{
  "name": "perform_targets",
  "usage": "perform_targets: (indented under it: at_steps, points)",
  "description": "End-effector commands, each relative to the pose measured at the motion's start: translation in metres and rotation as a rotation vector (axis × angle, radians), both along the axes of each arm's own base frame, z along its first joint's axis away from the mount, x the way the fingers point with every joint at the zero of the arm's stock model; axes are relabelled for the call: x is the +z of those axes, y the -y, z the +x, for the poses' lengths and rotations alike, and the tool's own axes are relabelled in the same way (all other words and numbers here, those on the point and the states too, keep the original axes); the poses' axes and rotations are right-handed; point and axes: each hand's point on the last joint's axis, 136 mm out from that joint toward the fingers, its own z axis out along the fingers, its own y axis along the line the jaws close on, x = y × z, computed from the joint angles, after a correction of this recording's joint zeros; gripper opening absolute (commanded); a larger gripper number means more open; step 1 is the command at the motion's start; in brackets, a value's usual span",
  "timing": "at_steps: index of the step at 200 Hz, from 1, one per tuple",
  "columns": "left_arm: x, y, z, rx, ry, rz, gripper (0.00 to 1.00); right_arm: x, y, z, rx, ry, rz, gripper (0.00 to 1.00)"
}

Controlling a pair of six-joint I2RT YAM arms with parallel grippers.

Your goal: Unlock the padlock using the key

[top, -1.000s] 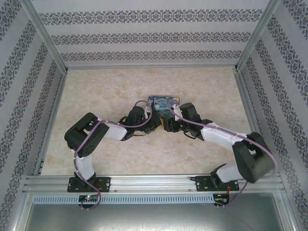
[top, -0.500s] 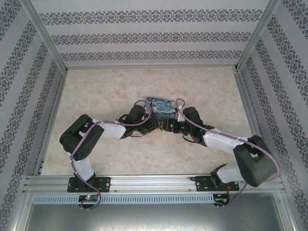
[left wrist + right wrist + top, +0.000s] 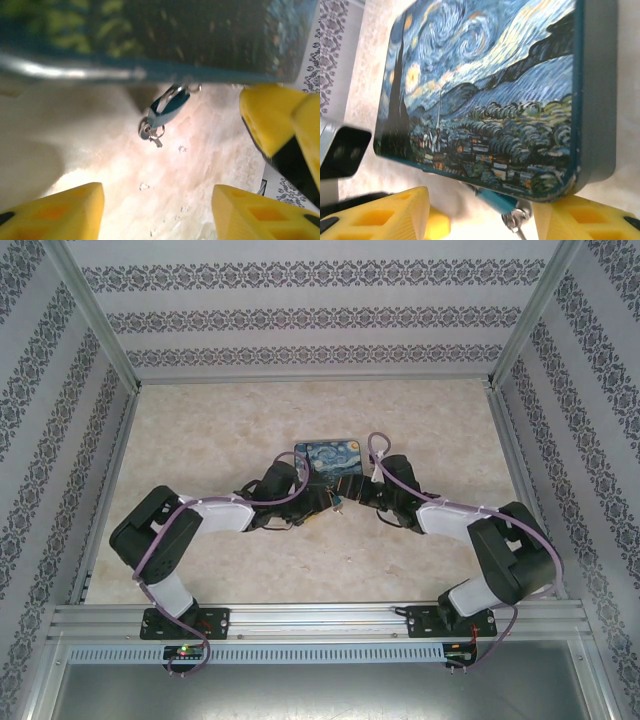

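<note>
Padlock (image 3: 169, 106), blue-bodied, hangs at box (image 3: 150, 35) edge, key (image 3: 151, 136) at its lower end.

the pale marbled surface (image 3: 200, 440) carries a starry-night printed box (image 3: 328, 456) near its middle. at the box's near edge sits the blue padlock (image 3: 167, 107), a key (image 3: 156, 141) attached.

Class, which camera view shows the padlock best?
Left wrist: the padlock shows whole and clear by the box, key at its end. Right wrist catches part of the padlock under the box; the top view, a speck.
</note>
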Motion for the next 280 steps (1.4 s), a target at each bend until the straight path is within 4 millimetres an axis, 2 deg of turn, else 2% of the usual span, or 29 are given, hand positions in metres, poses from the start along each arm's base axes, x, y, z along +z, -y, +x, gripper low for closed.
perform_targets:
  at_steps: [1, 22, 46, 79, 101, 165, 243, 280]
  points:
    - [0.014, -0.008, -0.004, -0.006, 0.024, 0.023, 0.63, 0.019, -0.004, 0.021, -0.015, 0.048, 0.049, 0.57]
    - [0.027, -0.016, 0.002, 0.005, 0.057, 0.033, 0.69, 0.021, -0.005, 0.024, 0.005, 0.05, 0.056, 0.57]
    - [0.042, -0.031, 0.016, 0.027, 0.097, 0.065, 0.72, 0.019, -0.006, 0.014, 0.037, 0.052, 0.052, 0.55]
    - [0.06, -0.053, 0.036, 0.044, 0.14, 0.113, 0.76, 0.005, -0.001, -0.003, 0.073, 0.048, 0.012, 0.51]
    - [0.069, -0.062, 0.047, 0.05, 0.158, 0.133, 0.79, -0.001, -0.002, -0.006, 0.103, 0.051, -0.006, 0.51]
    - [0.072, -0.078, 0.065, 0.065, 0.165, 0.161, 0.84, -0.026, -0.019, -0.005, 0.195, 0.041, -0.015, 0.47]
    - [0.063, -0.083, 0.066, 0.071, 0.147, 0.165, 0.84, -0.038, -0.034, -0.004, 0.228, 0.03, 0.018, 0.42]
    - [0.061, -0.085, 0.067, 0.073, 0.14, 0.159, 0.84, -0.04, -0.038, -0.005, 0.236, 0.023, 0.023, 0.35]
